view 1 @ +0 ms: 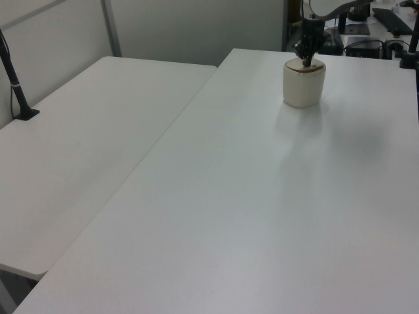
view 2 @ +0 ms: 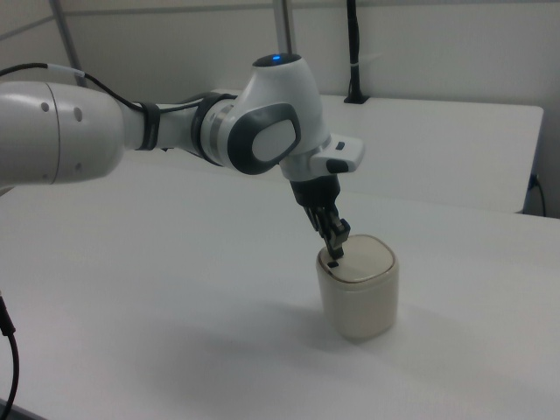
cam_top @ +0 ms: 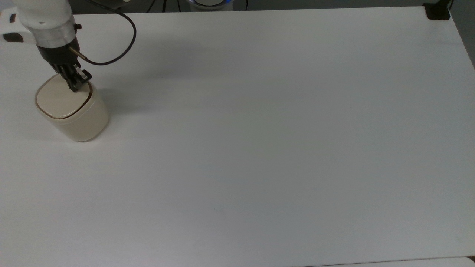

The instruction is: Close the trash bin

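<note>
- trash bin (cam_top: 72, 111): at 9 o'clock on the white table (cam_top: 259, 148) in the top view, near the table's edge; in the left view (view 1: 304, 82) it sits at 1 o'clock, far end of the table.
- lid (cam_top: 62, 98) lies flat on the rim, a thin dark seam around it. Bin interior is hidden.
- gripper (cam_top: 77, 84): fingertips down on the lid at its 1 o'clock corner in the top view; in the right view (view 2: 334, 247) they touch the lid's near-left edge. Fingers look drawn close together, nothing between them.
- Small black mark under the tips in the right view; can't tell if it's on the lid or part of a finger.
- arm (view 2: 175, 131): cut off at the right view's left edge. Glossy white shells, grey joint cover, black wrist.
- black cable (cam_top: 118, 48) loops off the wrist, runs out of the top view's top edge.
- Bin: cream plastic, smooth, rounded-square body, matching flat lid.
- Table: matte white, flat.
</note>
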Controlling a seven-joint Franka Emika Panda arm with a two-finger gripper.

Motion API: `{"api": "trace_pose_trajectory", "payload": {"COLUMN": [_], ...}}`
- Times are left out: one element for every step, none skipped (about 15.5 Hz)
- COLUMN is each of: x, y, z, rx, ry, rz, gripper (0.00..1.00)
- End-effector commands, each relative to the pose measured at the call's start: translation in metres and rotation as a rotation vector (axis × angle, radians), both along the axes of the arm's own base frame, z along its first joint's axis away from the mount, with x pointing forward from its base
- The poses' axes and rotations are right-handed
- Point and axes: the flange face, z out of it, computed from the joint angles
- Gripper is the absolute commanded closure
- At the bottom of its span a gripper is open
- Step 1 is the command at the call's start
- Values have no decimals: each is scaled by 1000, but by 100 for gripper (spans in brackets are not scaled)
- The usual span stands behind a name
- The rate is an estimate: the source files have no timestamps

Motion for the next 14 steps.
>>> {"api": "trace_pose_trajectory", "payload": {"x": [-6,-5,-3,-3,-4,-4,-3,-3,-3,-3,-5,-7,-9,-10], "y": [3,2,3,3,2,2,2,2,2,3,4,7,15,29], "z": [-17,-26,-33,-40,-44,-46,-44,-40,-32,-18,-1,16,40,53], "rx": [20,19,14,9,5,0,-1,-2,-3,-7,-5,5,16,28], "ry": [30,35,23,8,-10,-24,-28,-32,-40,-62,-75,-75,-75,-57], "rz": [20,23,24,21,18,21,19,19,17,19,13,4,10,30], "gripper": [90,90,90,90,90,90,90,87,82,73,66,61,52,45]}}
